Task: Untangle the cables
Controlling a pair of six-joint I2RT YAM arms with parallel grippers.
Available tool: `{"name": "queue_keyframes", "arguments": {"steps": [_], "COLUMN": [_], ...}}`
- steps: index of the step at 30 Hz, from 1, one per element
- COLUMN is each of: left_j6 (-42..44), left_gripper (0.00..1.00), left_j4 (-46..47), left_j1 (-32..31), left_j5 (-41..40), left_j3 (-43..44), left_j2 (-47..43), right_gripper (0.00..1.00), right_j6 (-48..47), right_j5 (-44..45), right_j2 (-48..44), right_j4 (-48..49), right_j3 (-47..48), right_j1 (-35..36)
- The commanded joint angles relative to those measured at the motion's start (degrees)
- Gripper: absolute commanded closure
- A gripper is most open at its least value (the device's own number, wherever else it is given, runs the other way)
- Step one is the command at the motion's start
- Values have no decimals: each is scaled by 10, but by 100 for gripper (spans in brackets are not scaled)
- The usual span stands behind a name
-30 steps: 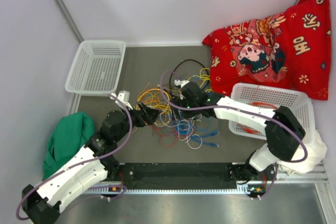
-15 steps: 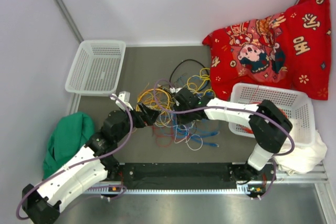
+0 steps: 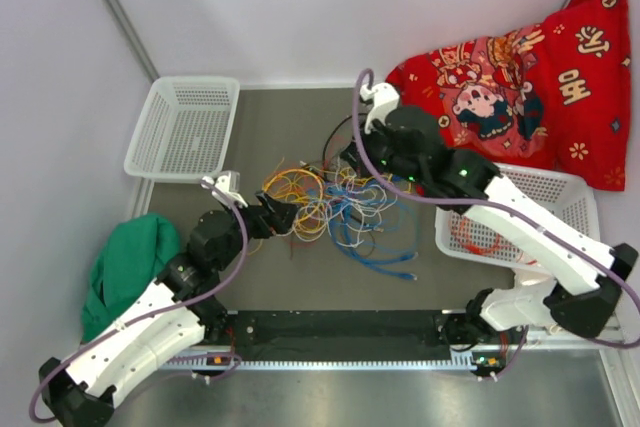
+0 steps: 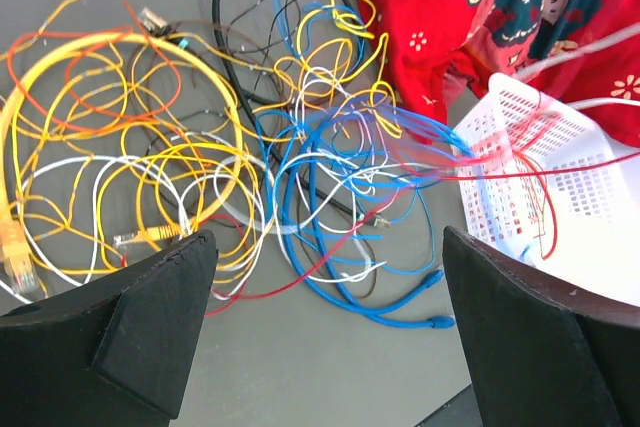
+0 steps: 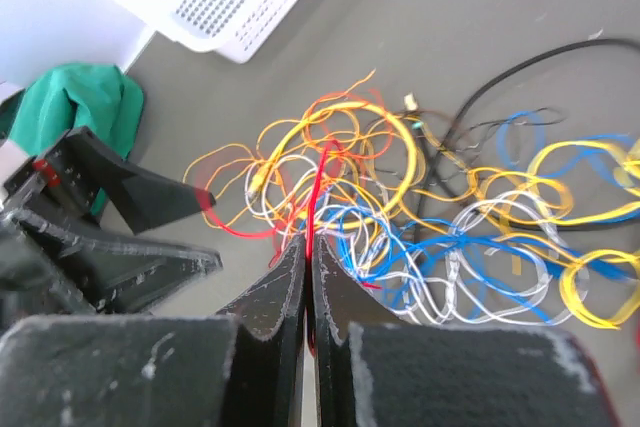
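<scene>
The cables (image 3: 330, 202) lie in a tangle of yellow, orange, blue, white, red and black loops on the grey table. My right gripper (image 3: 352, 162) hangs over the tangle's far side, shut on a thin red cable (image 5: 318, 187) that runs up from the pile into its closed tips (image 5: 310, 242). My left gripper (image 3: 283, 215) hovers well above the table at the tangle's left edge by the yellow loops, wide open and holding nothing. In the left wrist view its gripper (image 4: 328, 237) frames blue cables (image 4: 380, 297) and a red strand (image 4: 330, 257).
A white basket (image 3: 185, 127) stands at the back left. Another white basket (image 3: 560, 197) with red wire in it is at the right, under the right arm. A red printed cushion (image 3: 520, 77) fills the back right corner. A green cloth (image 3: 125, 262) lies at the left.
My right gripper has shut on the red cable and pulled up and back toward the far side. The tangle has shifted and spread a little. The left gripper has stayed open, almost still.
</scene>
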Motion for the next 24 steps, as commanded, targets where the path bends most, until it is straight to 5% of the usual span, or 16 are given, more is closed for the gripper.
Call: {"name": "queue_keyframes", "arguments": {"steps": [1, 10, 13, 24], "left_j6": [31, 42, 41, 22], "left_gripper": [2, 5, 10, 15], "left_j4": [40, 87, 126, 182], "left_j1": [-1, -1, -1, -3], "left_j5": [-2, 42, 103, 134], "left_j3": [26, 31, 23, 41], "left_j2": [-5, 46, 88, 275], "right_gripper": [100, 100, 100, 100], "right_j6": [-20, 22, 28, 28], "right_j5": [52, 71, 72, 86], "right_j2": [-32, -109, -106, -122], "right_j4": [-68, -63, -63, -72], "right_j3": [-26, -150, -162, -165], "right_j1": [1, 1, 1, 1]}}
